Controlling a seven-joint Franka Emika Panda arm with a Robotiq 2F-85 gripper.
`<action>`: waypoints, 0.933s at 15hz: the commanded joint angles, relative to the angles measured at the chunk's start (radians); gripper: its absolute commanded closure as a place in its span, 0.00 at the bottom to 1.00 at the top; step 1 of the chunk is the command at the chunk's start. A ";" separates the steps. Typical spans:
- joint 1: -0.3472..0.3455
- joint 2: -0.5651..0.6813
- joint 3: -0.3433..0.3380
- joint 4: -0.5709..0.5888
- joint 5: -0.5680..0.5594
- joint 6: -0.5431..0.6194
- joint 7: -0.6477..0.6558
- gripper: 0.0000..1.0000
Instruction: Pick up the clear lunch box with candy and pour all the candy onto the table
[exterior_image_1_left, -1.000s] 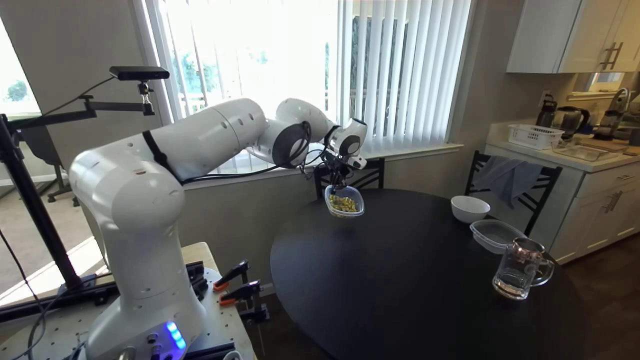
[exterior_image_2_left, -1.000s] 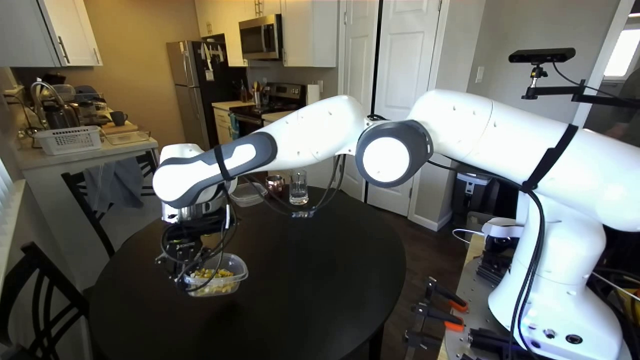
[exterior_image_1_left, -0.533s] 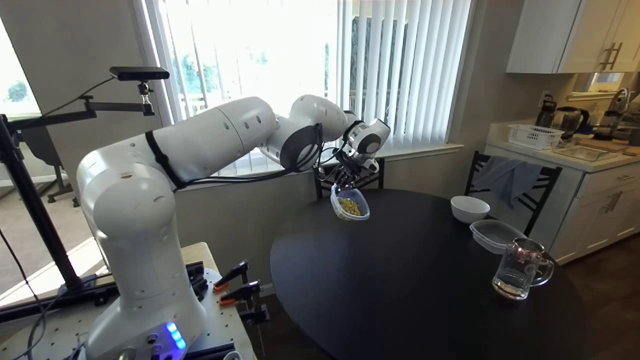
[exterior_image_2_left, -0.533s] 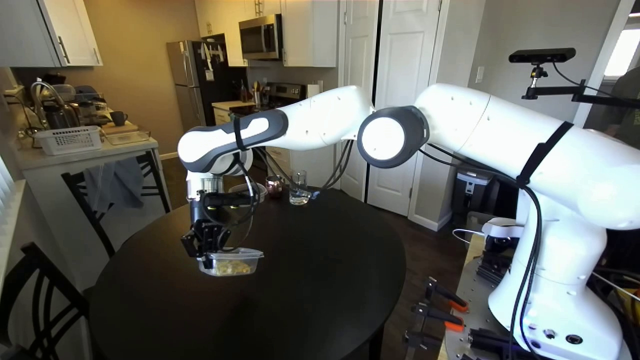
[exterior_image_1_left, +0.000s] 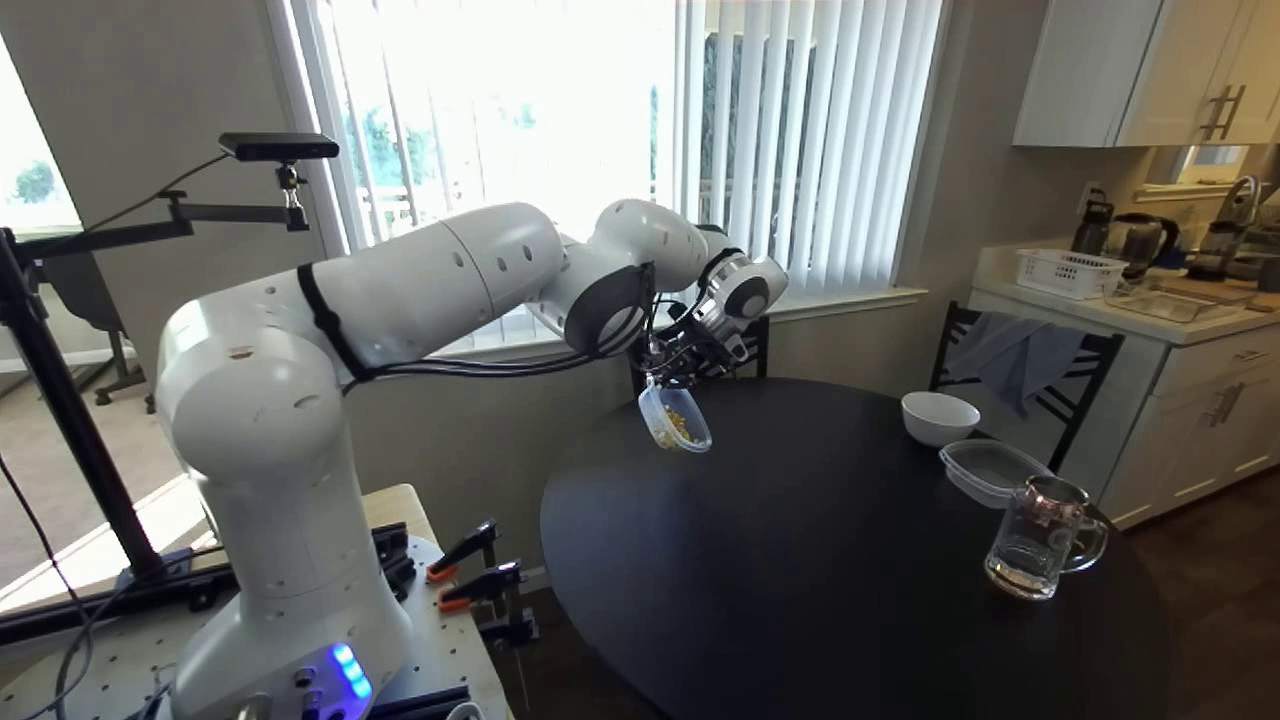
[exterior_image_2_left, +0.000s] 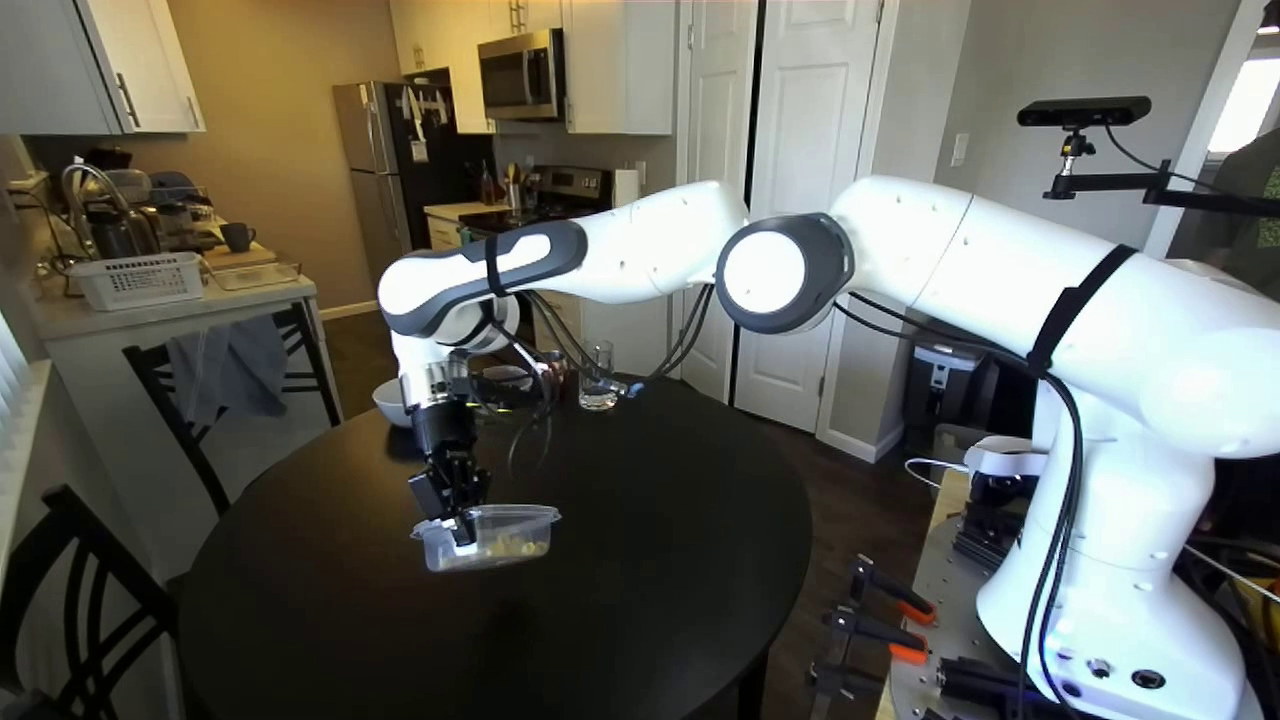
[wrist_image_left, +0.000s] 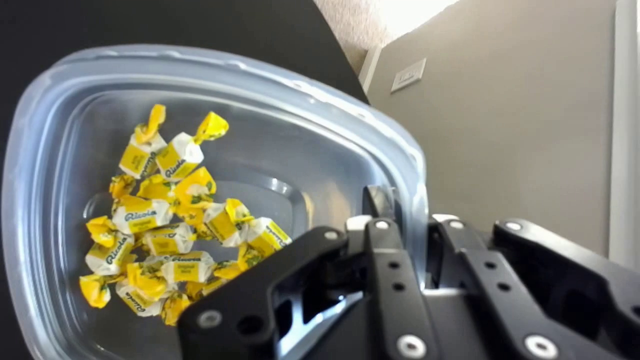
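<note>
The clear lunch box (exterior_image_1_left: 652, 408) is held up off the dark round table (exterior_image_1_left: 800, 560). It also shows in an exterior view (exterior_image_2_left: 490, 530) and in the wrist view (wrist_image_left: 280, 130). My gripper (wrist_image_left: 412, 220) is shut on one end wall of the box, one finger inside and one outside. The gripper also shows in both exterior views (exterior_image_1_left: 660, 375) (exterior_image_2_left: 460, 525). The box is tilted, its far end away from the fingers. The yellow and white wrapped candy (wrist_image_left: 170, 240) lies inside, gathered toward that far end. My gripper covers the box's near corner.
A white bowl (exterior_image_1_left: 940, 418), another clear container (exterior_image_1_left: 990, 470), a clear glass mug (exterior_image_1_left: 1030, 545) and a copper mug (exterior_image_2_left: 556, 365) stand on the table. A black chair (exterior_image_1_left: 1060, 370) with a grey cloth stands behind. A window with blinds is beside the arm.
The gripper and box have shifted right in an exterior view, and the white bowl has come into sight there. The box has turned and tilted more. The candy has stayed in the box.
</note>
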 joint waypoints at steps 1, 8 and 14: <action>-0.020 -0.012 0.053 0.013 0.025 -0.177 -0.068 0.99; -0.071 0.037 0.091 0.080 0.126 -0.521 0.042 0.99; -0.109 0.165 -0.037 0.185 0.368 -0.578 0.248 0.99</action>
